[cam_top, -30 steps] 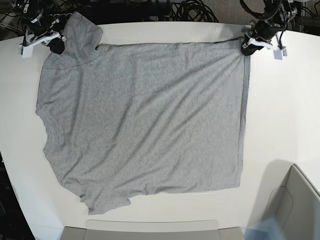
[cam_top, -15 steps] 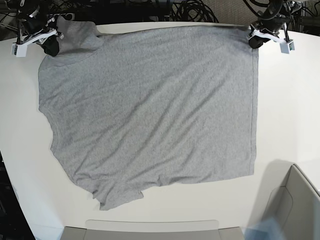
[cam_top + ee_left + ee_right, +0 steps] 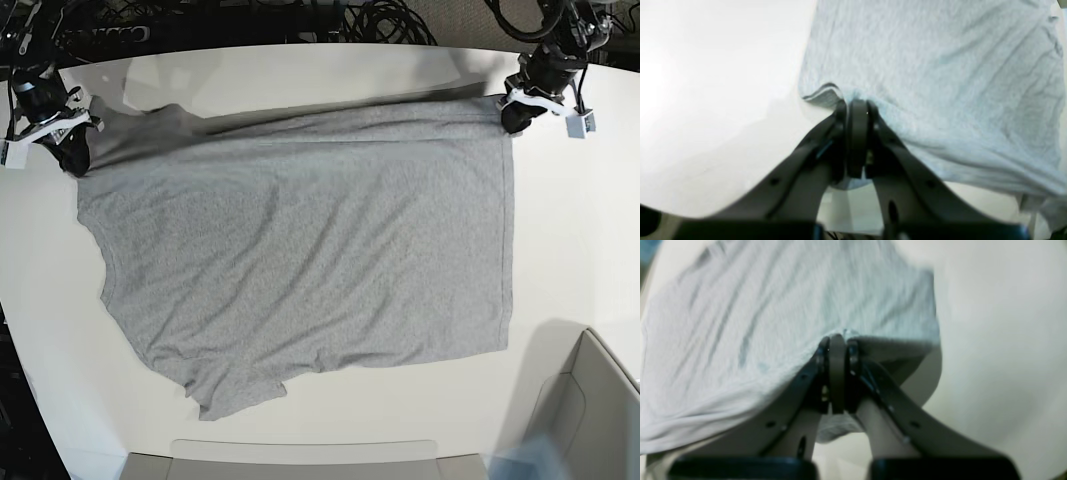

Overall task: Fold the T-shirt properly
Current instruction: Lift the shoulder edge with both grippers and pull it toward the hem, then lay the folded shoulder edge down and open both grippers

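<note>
Table (image 3: 570,250) — white, bearing everything listed here; a bare strip is showing along its far edge and down the side by the left arm.

T-shirt (image 3: 300,250) — light heather-grey, plain side up, lying spread over most of the table. Its far edge is being lifted off the surface at both corners, casting a shadow band behind it; the near hem and one sleeve are lying flat and rumpled toward the front.

Grey bin (image 3: 585,420) — standing at the table's near corner, well apart from the shirt.

Left gripper (image 3: 857,108) — jaws pressed together, pinching the shirt's far corner, the hem curling just beside the fingertips.

Right gripper (image 3: 837,341) — jaws likewise clamped, gripping a bunch of cloth at the opposite far corner near the sleeve; fabric is sagging beneath it.
</note>
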